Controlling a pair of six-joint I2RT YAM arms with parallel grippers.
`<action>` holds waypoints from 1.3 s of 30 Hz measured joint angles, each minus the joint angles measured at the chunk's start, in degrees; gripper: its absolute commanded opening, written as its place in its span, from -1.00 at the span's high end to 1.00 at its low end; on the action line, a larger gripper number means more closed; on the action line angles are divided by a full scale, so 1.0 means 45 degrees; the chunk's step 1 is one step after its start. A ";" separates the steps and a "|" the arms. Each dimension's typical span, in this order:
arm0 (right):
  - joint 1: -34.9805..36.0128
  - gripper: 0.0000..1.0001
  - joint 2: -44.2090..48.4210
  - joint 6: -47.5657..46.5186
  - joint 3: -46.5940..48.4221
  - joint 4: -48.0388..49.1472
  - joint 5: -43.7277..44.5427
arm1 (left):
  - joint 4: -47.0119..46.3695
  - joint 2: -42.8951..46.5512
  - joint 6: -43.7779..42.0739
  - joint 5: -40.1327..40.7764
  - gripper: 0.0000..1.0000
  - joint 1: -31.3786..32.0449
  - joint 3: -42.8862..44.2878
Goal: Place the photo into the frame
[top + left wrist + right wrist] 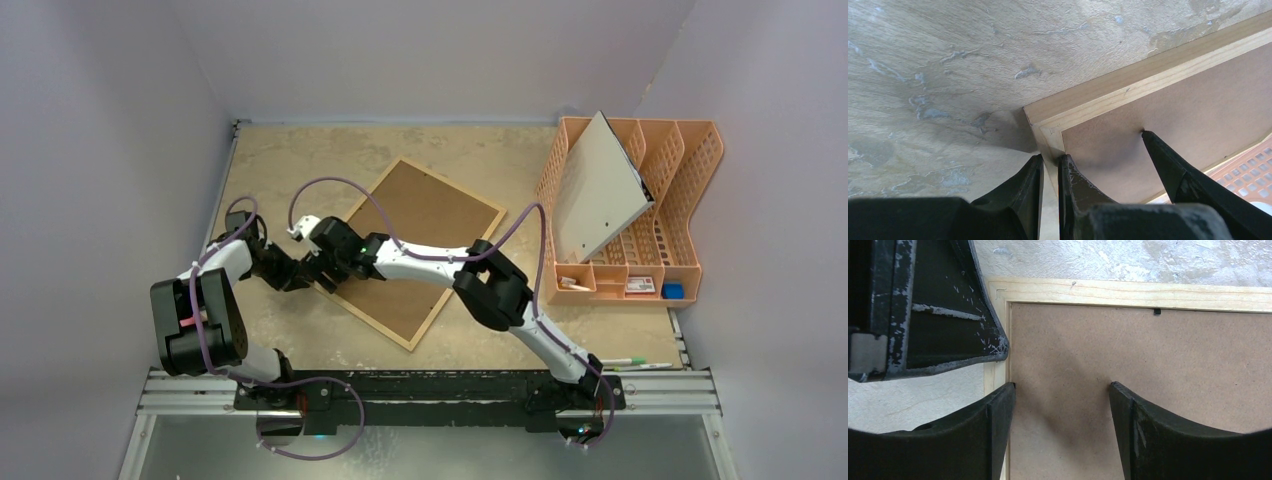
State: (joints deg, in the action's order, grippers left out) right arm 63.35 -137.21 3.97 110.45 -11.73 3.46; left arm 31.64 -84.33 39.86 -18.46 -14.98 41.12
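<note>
Top: both arms reach in low. Left claw [298, 276] and right claw [322, 268] meet at the left corner of the one frame [430, 215], which lies back-up on the table [290, 170]. Right arm crosses over it. One orange rack [690, 200] at far right holds a grey-white board [598, 190].
Left wrist: left claw pinches the frame's wood rail by the corner.
Right wrist: right claw spread, tips on the fibreboard back.

Overhead; both wrists close above frame [1128, 292]
</note>
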 measured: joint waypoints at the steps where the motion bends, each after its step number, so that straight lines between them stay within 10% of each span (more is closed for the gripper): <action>1: 0.0019 -0.41 -0.0024 0.0000 0.0073 -0.0083 0.0015 | 0.0000 0.0000 0.0000 0.0000 1.00 0.0000 0.0000; 24: 0.0107 -0.17 -0.1307 0.0024 0.1991 -0.2297 -0.0165 | -0.0180 0.1428 0.0918 0.0937 1.00 -0.0015 -0.0772; 39: -0.0146 0.57 -0.1763 0.0384 0.2511 -0.2754 -0.1350 | 0.0379 0.1481 0.0884 0.1350 1.00 -0.0087 -0.0782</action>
State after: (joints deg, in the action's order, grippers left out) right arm 62.70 -145.14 5.69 121.75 -24.12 -2.61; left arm 33.34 -77.67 43.83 -12.38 -15.38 37.60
